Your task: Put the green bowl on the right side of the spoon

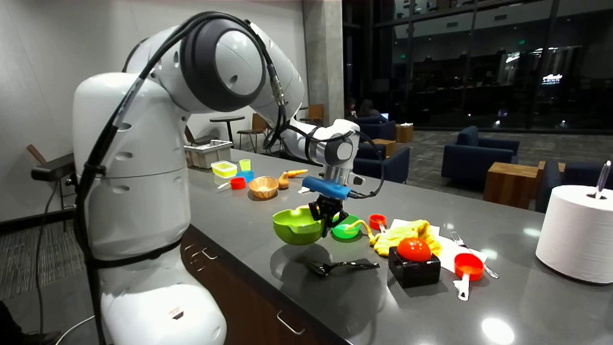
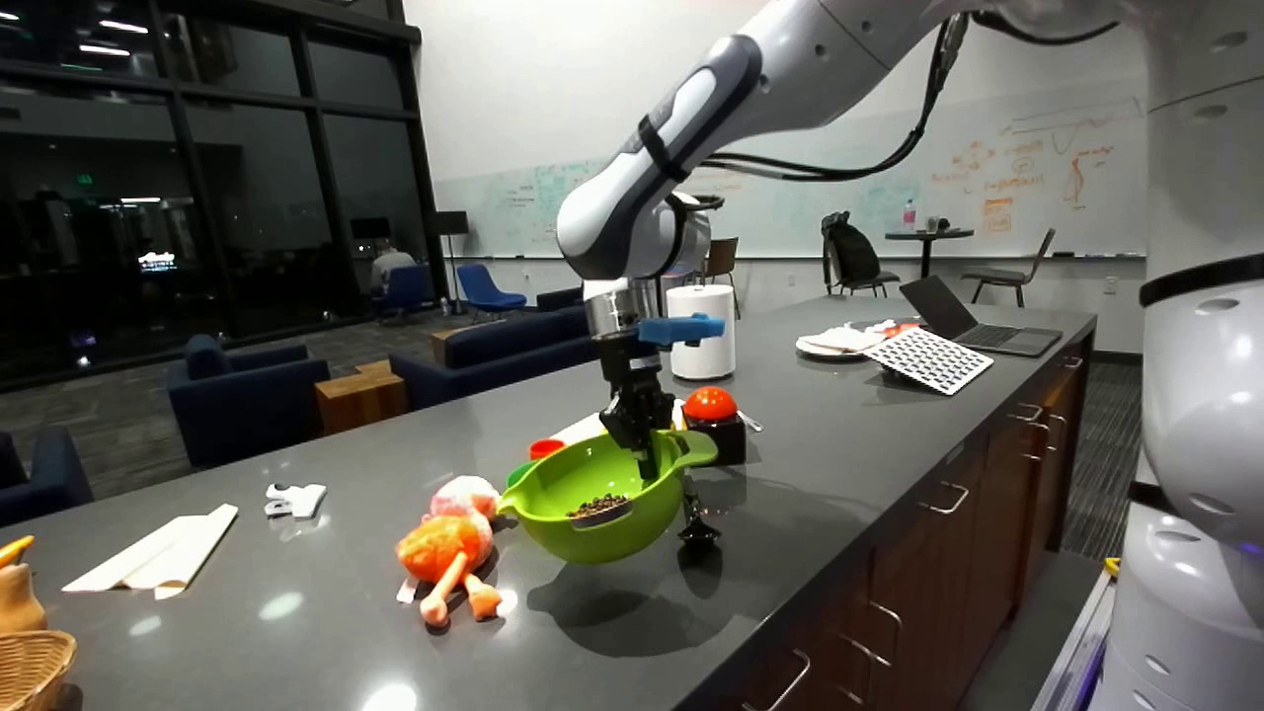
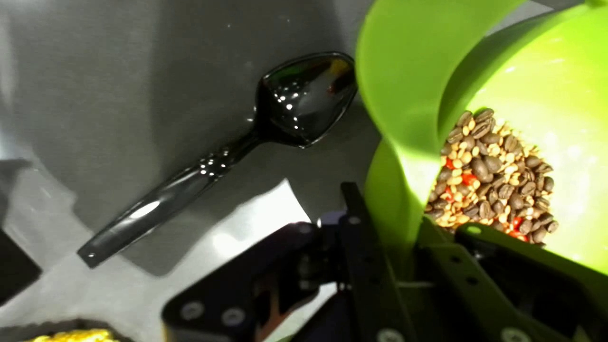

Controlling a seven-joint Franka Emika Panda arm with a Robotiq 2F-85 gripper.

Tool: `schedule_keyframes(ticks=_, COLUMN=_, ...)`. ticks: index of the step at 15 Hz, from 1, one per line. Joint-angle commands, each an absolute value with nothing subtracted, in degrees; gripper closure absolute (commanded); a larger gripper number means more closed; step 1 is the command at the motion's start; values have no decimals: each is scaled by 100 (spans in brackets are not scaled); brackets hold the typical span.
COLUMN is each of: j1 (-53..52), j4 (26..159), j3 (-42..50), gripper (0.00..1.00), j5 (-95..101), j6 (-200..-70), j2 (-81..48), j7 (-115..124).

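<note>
Fingers (image 3: 365, 266) grip the round lime-green plastic bowl (image 2: 632, 543) – long black plastic spoon (image 3: 216, 165) at wrist-view nine o'clock. Edge-only grip may slip – spilling brown oval beans (image 3: 494, 183).

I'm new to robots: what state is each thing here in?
Green bowl: held above the counter, bean-like pieces inside
Gripper: closed on the bowl's rim
Black spoon: lying on the counter
Laptop: open
Paper towel roll: standing upright
Cabinet fronts: look closed
Red-domed black box: can't tell whether lit
</note>
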State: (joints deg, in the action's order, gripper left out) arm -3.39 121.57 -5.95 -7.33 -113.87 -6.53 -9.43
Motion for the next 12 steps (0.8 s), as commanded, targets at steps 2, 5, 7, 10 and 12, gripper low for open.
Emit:
schedule_keyframes(ticks=2, j1=-81, j4=12667, j3=-237, gripper=97, j5=-779, j6=-11193, j2=425, j7=-676)
schedule_keyframes(ticks=5, j1=175, j4=13051, j3=101, gripper=97, j5=-742, j6=-11151, j2=1097, j7=-461)
schedule_keyframes(ticks=7, j1=388, j4=13375, j3=345, gripper=97, j5=-686, j6=-11113, j2=1543, j7=-259)
schedule_keyframes(ticks=10, j1=742, j4=13836, j3=672, gripper=97, j5=-556, j6=-11053, j2=2095, j7=20)
schedule_keyframes(ticks=12, j1=1012, j4=14164, j3=861, gripper=97, j5=-436, j6=-11042, j2=2432, j7=216)
